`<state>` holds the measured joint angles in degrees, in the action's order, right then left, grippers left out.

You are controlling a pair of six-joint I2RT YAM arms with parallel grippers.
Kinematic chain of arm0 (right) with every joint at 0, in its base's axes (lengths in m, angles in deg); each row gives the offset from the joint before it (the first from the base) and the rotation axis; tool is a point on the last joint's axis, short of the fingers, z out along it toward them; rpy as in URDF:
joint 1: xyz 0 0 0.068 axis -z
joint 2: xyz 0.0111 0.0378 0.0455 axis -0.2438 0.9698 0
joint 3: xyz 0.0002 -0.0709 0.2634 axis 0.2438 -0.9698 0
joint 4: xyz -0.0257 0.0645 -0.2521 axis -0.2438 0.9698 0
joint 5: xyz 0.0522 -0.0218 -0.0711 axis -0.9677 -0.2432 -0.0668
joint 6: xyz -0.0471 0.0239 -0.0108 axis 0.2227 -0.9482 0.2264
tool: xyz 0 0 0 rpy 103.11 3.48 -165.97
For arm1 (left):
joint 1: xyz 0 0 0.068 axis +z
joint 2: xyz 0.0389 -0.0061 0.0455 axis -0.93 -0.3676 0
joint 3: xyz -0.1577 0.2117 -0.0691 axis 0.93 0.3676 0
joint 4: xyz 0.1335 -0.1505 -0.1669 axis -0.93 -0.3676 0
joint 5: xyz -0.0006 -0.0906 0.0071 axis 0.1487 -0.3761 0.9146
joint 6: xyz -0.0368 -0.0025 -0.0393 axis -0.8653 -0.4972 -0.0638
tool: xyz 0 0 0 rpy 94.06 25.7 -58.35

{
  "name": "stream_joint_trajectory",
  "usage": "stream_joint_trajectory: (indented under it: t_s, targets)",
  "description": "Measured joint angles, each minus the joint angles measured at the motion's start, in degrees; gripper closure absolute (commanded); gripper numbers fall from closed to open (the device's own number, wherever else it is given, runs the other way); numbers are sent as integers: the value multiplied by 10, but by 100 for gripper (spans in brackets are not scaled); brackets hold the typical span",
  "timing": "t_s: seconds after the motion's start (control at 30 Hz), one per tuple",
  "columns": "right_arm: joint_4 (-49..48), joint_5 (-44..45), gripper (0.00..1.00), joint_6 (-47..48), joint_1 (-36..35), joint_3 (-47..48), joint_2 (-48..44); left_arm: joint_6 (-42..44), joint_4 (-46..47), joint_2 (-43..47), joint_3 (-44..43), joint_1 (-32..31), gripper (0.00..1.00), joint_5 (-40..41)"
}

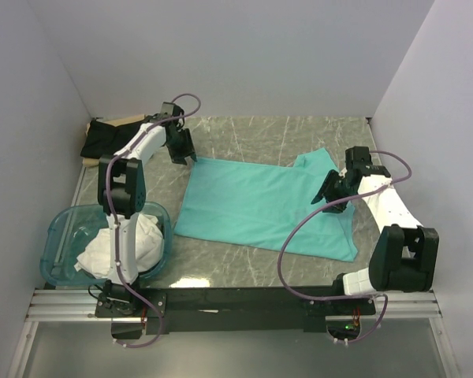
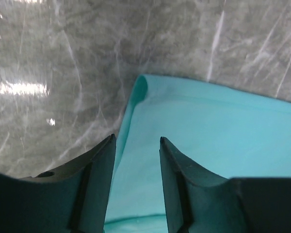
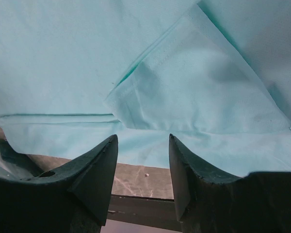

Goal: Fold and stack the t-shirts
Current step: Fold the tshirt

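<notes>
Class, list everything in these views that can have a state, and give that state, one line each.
mint-teal t-shirt: spread out on the table, mostly flat
black t-shirt: lying in the far left corner
white t-shirts: heaped, crumpled, in the tub
blue tub: upright, no lid
left gripper: fingers open over the teal shirt's corner, holding nothing
right gripper: fingers open, holding nothing

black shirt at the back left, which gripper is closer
Left. The left gripper hovers just to the right of the black shirt; the right gripper is much farther right, over the teal shirt's right side.
</notes>
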<state>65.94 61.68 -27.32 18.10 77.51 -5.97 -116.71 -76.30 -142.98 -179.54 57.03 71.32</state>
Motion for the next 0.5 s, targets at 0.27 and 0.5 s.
stream_joint_trajectory:
  t_s: [0.27, 0.5]
  targets:
    - [1, -4, 47, -9, -3, 33, 27, -2, 13, -47, -42, 2, 54, 2]
    - [3, -5, 47, -13, -9, 39, 34, -5, 27, -78, -69, 2, 55, 0]
